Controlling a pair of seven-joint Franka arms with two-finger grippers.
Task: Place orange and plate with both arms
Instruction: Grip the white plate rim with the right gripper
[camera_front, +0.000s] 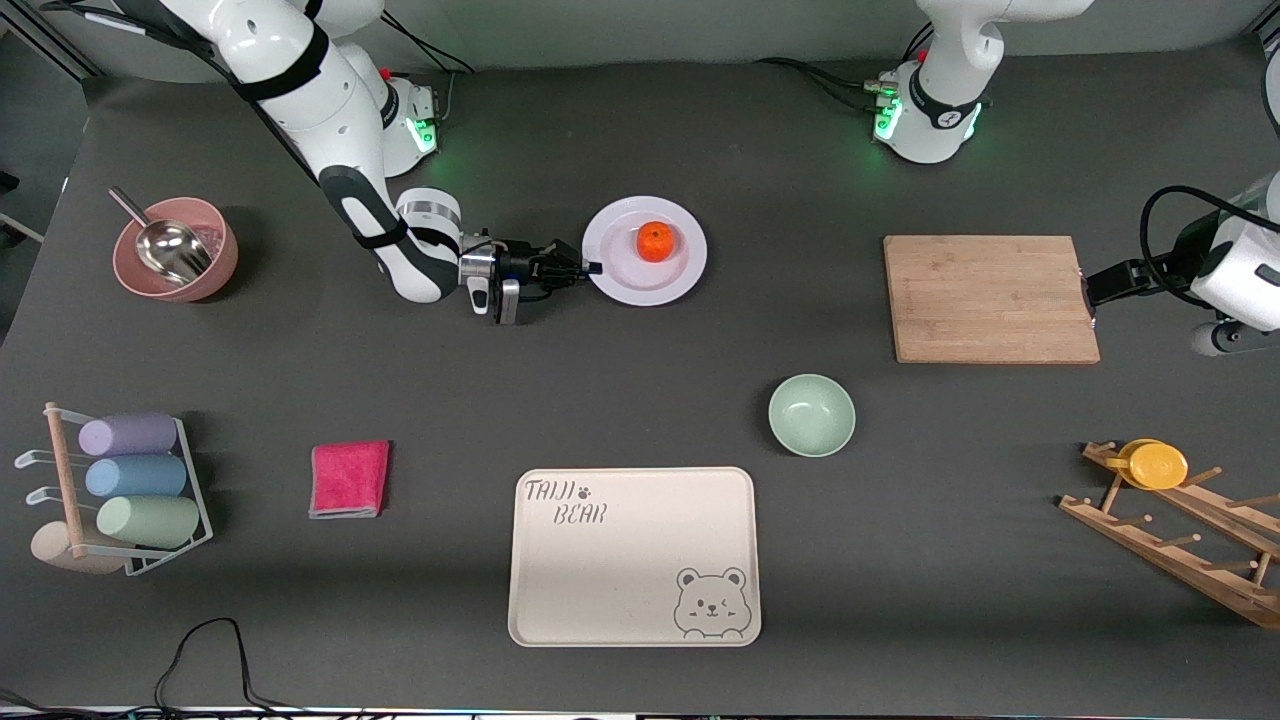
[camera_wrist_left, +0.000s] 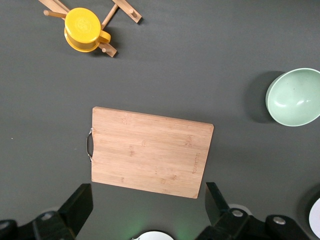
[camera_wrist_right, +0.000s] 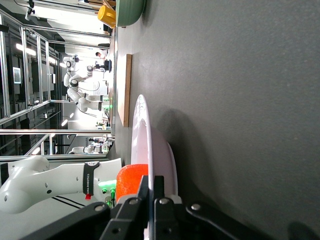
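The orange (camera_front: 655, 241) sits on the pale plate (camera_front: 680, 280), which is on the table toward the robots' side. My right gripper (camera_front: 590, 268) is shut on the plate's rim at the right arm's end. In the right wrist view the plate (camera_wrist_right: 145, 135) shows edge-on with the orange (camera_wrist_right: 131, 181) on it and my right gripper (camera_wrist_right: 151, 196) pinching the rim. My left gripper (camera_front: 1088, 290) is open and empty, up beside the handle end of the wooden cutting board (camera_front: 990, 298). The left wrist view shows the left gripper (camera_wrist_left: 147, 202) over the board (camera_wrist_left: 150, 152).
A mint-green bowl (camera_front: 811, 414) and a cream bear tray (camera_front: 633, 556) lie nearer the front camera. A pink bowl with a scoop (camera_front: 176, 248), a cup rack (camera_front: 115, 490) and a red cloth (camera_front: 349, 478) are at the right arm's end. A wooden rack with a yellow cup (camera_front: 1158, 465) is at the left arm's end.
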